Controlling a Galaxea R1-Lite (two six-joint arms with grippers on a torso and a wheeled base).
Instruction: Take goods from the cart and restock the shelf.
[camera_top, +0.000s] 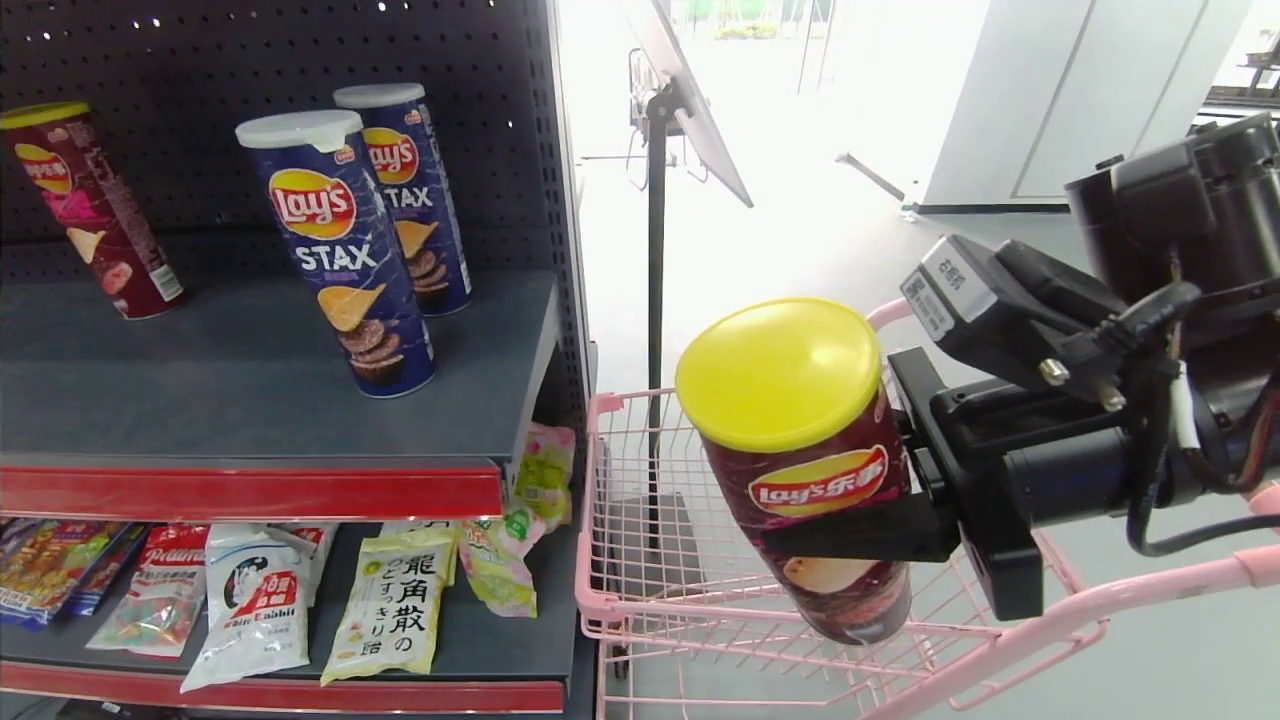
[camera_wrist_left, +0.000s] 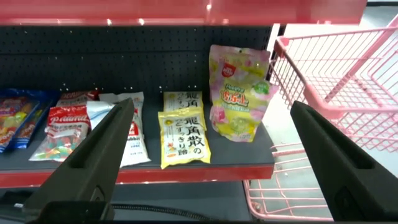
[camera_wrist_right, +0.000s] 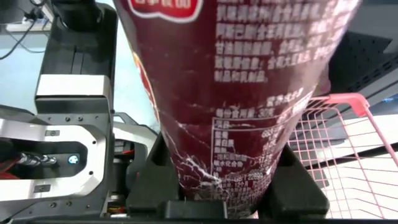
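Broadly, the left half of the head frame is taken up by the shelf (camera_top: 200, 390), whose dark pegboard back and red-edged upper level are seen above a lower level at the lower left. A pink wire cart (camera_top: 590, 520) is parked just beside the shelf's end, across the lower middle and lower right of the frame. The right end effector (camera_top: 850, 510) is seen at the right of the frame, over the cart's basket, and it is clamped on a maroon can (camera_top: 800, 440) with a yellow lid, gripped around its lower half with the lid uppermost. In the right wrist view the same can (camera_wrist_right: 242, 93) is pinched between the black fingers (camera_wrist_right: 298, 186) near its base. The can is held well apart from the shelf. Two blue cans (camera_top: 340, 250) with white lids are stood upright on the upper level near its right end, one behind the other, and a second maroon can (camera_top: 95, 210) is stood at the upper left, by the pegboard. Flat snack bags (camera_top: 385, 610) are laid in a row on the lower level. In the left wrist view the left end effector (camera_wrist_left: 211, 168) is held before that lower level, its fingers (camera_wrist_left: 93, 162) spread wide apart with nothing between them, and a pink-and-green bag (camera_wrist_left: 239, 93) is propped against the pegboard nearest the cart.
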